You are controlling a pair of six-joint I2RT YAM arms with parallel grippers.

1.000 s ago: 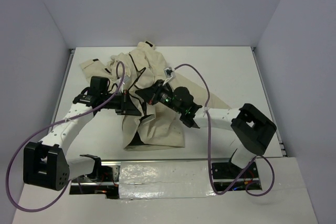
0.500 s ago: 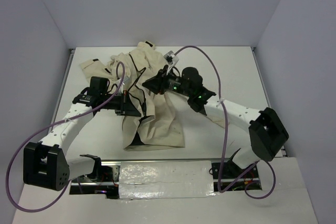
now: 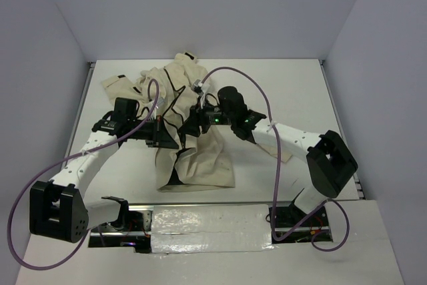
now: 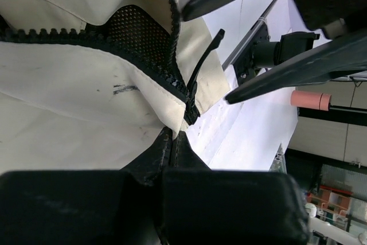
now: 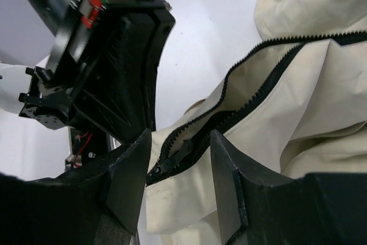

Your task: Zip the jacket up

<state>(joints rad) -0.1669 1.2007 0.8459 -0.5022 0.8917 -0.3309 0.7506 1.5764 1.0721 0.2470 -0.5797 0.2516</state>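
- Currently, the left gripper (image 3: 167, 136) is pinching the jacket (image 3: 200, 161) at the lower end of the zipper. Its jaws are pressing together on the cloth just below the zipper slider (image 4: 191, 104).
- The jacket is lying crumpled on the table (image 3: 293, 85) between the two arms, hem toward the bases and sleeves bunching at the far left.
- From the left gripper's pinch, the two rows of zipper teeth (image 4: 143, 64) are parting and running away toward the collar. The long axis of the zipper is therefore leading from the left jaws toward the far side.
- The pull tab (image 4: 205, 55) is standing up off the slider and pointing toward the right arm's fingers.
- The right gripper (image 5: 180, 142) is hovering at the slider with its jaws standing apart, holding nothing. In the right wrist view the tab is sitting in the gap between them.
- Judging by this layout, the right arm is the nearer one for gripping the tab, with the left anchoring the hem.
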